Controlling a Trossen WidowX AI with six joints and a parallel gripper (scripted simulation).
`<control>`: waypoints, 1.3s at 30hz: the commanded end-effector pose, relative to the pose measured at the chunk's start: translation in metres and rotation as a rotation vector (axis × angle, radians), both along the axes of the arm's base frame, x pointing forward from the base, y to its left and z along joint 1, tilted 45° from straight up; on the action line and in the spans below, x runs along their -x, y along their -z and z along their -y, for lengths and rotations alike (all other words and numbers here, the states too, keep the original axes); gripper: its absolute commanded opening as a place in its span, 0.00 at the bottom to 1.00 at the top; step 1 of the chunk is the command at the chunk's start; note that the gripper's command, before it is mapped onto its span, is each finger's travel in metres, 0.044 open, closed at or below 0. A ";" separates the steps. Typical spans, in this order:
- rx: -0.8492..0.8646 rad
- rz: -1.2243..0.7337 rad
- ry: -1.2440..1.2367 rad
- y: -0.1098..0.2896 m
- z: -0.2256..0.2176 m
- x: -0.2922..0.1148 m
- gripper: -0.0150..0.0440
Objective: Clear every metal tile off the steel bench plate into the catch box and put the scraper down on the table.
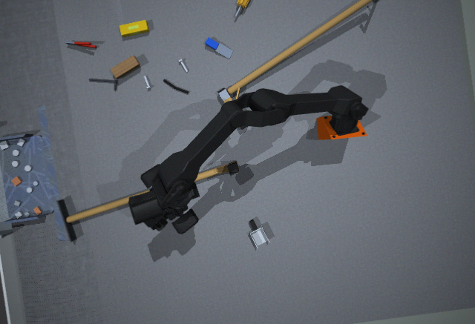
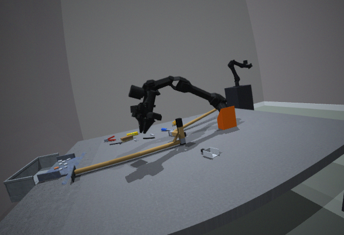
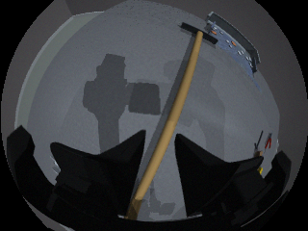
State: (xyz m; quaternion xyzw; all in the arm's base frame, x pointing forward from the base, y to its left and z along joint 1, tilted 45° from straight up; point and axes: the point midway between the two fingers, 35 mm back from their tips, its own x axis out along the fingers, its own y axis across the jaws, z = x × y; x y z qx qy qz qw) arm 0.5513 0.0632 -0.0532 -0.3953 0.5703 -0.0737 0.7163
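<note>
Fingers: the gripper (image 2: 144,129) hangs above the scraper (image 1: 115,203), fingers released and part-open, grasping nothing.
Scraper: flat on the counter (image 1: 345,216); its head touches the plate (image 1: 28,170) at nine o'clock.
Tiles (image 1: 27,167): on the plate, not boxed.
Risk: descending off-centre could knock the handle sideways.

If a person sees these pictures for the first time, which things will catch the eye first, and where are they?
The black arm reaches from its orange base across the grey table, with its open gripper hanging above a long wooden scraper. The scraper lies on the table with its dark blade at the edge of the bench plate on the left, where small tiles lie. A second long pole lies behind the arm.
</note>
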 end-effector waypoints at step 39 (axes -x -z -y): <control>0.083 0.400 -0.184 -0.117 -0.130 0.064 1.00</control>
